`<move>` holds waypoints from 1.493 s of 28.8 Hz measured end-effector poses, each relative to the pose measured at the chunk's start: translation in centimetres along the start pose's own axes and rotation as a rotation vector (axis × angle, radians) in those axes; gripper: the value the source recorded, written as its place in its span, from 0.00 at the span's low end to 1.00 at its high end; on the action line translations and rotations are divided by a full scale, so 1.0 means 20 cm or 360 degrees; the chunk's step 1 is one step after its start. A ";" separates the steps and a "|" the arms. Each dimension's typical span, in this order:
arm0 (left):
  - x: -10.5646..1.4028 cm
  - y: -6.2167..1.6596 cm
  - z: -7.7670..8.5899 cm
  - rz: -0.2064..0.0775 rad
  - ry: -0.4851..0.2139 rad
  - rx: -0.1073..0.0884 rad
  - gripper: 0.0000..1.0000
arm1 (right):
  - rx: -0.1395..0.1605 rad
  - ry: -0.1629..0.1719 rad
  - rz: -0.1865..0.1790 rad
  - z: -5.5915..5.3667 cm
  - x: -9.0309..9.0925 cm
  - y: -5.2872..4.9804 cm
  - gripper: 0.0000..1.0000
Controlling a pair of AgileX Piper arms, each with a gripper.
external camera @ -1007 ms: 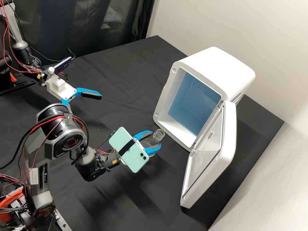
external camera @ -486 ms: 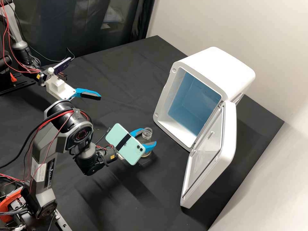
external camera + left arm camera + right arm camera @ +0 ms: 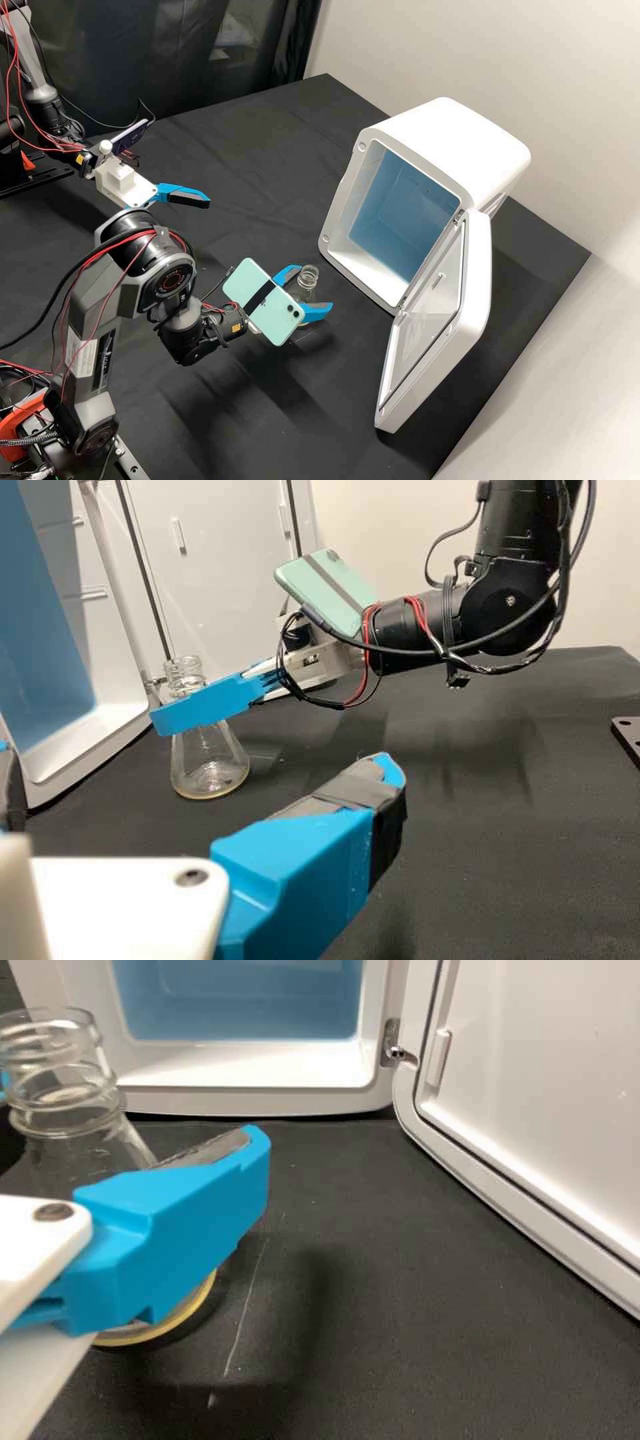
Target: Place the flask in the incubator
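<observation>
A clear glass flask stands upright on the black bench just in front of the incubator's open mouth. My right gripper is open, with one blue finger on each side of the flask. In the left wrist view one of those fingers crosses the flask's neck. In the right wrist view the flask sits beside my own finger. My left gripper hangs open and empty over the bench at the left, well away from the flask.
The white incubator has a pale blue inside and its door swung open toward the bench's front right edge. A mint green phone is strapped to the right wrist. Cables and arm bases crowd the left side.
The flask was held tilted in the right gripper. It now stands upright on the bench, a little farther from the incubator, and the right fingers have spread apart from it. The left arm kept still.
</observation>
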 end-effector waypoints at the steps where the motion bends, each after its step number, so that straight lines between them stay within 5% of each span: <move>1: 0.00 0.000 0.00 0.0000 0.0000 0.0000 1.00 | 0.0008 -0.0005 -0.0005 0.00 0.00 0.00 1.00; 3: 0.00 0.000 0.00 0.0000 0.0000 0.0000 1.00 | 0.0034 -0.0008 -0.0011 0.01 0.01 -0.01 1.00; 22: 0.00 0.000 0.00 0.0000 0.0000 0.0000 1.00 | 0.0023 -0.0018 -0.0062 0.02 0.05 -0.04 1.00; 23: 0.00 0.000 0.00 0.0000 0.0000 0.0000 1.00 | 0.0023 -0.0018 -0.0062 0.02 0.05 -0.04 0.00; 43: 0.00 0.000 0.00 0.0000 0.0000 0.0000 1.00 | 0.0023 -0.0025 -0.0068 0.03 0.05 -0.05 0.00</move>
